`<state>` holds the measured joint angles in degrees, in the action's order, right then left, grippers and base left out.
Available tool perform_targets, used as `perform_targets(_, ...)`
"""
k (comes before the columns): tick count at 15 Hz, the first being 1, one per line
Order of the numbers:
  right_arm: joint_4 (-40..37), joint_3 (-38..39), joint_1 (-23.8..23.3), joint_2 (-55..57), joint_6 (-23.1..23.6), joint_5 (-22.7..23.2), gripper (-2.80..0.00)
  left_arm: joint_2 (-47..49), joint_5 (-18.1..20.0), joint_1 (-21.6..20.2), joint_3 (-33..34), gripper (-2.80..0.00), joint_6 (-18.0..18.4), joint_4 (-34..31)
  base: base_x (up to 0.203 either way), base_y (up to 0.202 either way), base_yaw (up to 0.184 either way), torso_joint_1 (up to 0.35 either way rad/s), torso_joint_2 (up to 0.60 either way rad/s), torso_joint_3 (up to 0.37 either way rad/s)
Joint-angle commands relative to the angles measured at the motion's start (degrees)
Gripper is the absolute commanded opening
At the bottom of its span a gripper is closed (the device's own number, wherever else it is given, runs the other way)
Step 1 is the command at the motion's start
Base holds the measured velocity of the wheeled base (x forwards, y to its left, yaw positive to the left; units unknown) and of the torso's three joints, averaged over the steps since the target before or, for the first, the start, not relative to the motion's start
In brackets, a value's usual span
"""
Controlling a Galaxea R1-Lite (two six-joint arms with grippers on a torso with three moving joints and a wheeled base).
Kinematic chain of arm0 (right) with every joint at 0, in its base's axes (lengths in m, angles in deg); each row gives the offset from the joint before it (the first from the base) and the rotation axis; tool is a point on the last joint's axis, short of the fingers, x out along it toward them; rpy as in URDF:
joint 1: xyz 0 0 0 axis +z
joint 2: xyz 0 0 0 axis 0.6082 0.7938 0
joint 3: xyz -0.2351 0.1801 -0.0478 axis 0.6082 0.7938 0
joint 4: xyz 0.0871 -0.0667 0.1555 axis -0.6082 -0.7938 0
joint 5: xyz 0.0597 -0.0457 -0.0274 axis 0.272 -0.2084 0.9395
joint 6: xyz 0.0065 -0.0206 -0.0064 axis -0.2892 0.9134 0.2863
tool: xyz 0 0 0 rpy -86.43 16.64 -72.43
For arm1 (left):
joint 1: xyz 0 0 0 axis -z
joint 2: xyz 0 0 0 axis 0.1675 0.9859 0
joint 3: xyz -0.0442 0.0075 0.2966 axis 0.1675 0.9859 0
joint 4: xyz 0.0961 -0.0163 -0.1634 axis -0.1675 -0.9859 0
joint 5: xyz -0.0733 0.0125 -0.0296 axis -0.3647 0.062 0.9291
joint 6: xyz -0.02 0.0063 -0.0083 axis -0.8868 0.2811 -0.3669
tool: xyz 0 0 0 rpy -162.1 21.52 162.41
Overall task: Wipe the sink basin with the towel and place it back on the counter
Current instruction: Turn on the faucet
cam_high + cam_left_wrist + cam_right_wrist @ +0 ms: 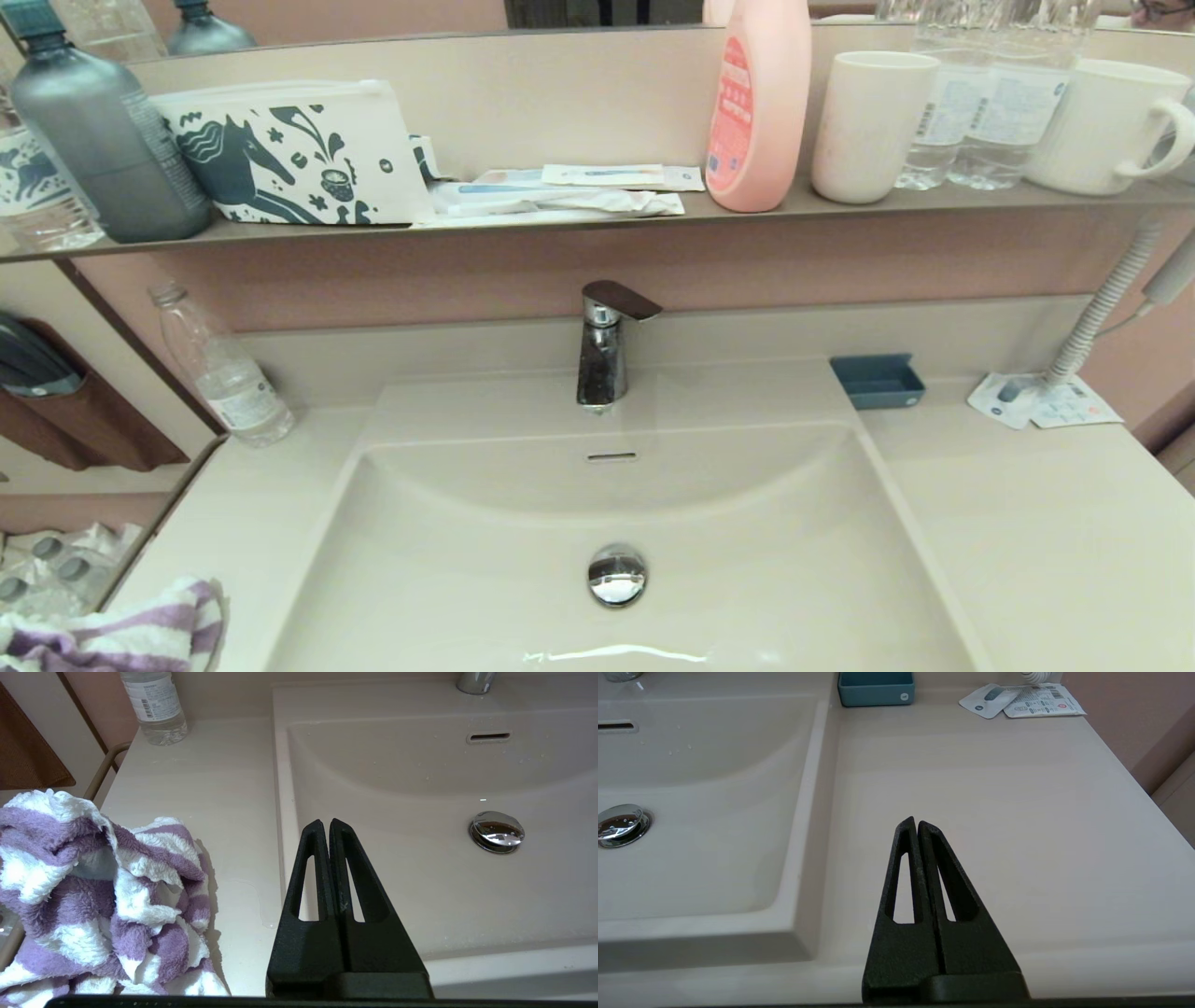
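Note:
The purple and white striped towel point(131, 635) point(93, 896) lies crumpled on the counter point(1027, 523) at the near left, beside the sink basin point(523, 532). The basin has a chrome drain plug point(616, 574) and an overflow slot point(611, 457). My left gripper point(325, 822) is shut and empty, hanging over the basin's left rim, apart from the towel. My right gripper point(916, 822) is shut and empty above the counter to the right of the basin. Neither gripper shows in the head view.
A chrome faucet point(607, 345) stands behind the basin. A clear bottle point(224, 373) is at the back left, a blue tray point(878, 381) and sachets point(1046, 401) at the back right. The shelf point(560, 222) above holds bottles, cups and a horse-print pouch point(289, 154).

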<state>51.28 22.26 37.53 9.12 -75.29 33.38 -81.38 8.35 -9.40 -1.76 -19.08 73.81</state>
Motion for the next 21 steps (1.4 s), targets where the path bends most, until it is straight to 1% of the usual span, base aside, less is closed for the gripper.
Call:
perform_targets(1,0.0,0.0,0.0,0.0,0.0,0.0,-2.8,0.0,0.0,0.0,0.0,-2.8,0.0,0.0,0.0,0.0,0.0,0.0,0.0,0.0)
perform_targets(15,-0.4,-0.3,0.0,0.0,0.4,-0.7,-2.8,0.0,0.0,0.0,0.0,-2.8,0.0,0.0,0.0,0.0,0.0,0.0,0.0,0.0)
perform_targets(18,-1.6,-4.3,0.0,1.3,0.3,0.1,-2.8,0.0,0.0,0.0,0.0,-2.8,0.0,0.0,0.0,0.0,0.0,0.0,0.0,0.0)
perform_targets(21,-1.7,-8.5,0.1,7.9,0.2,1.1,-2.8,0.0,0.0,0.0,0.0,-2.8,0.0,0.0,0.0,0.0,0.0,0.0,0.0,0.0)
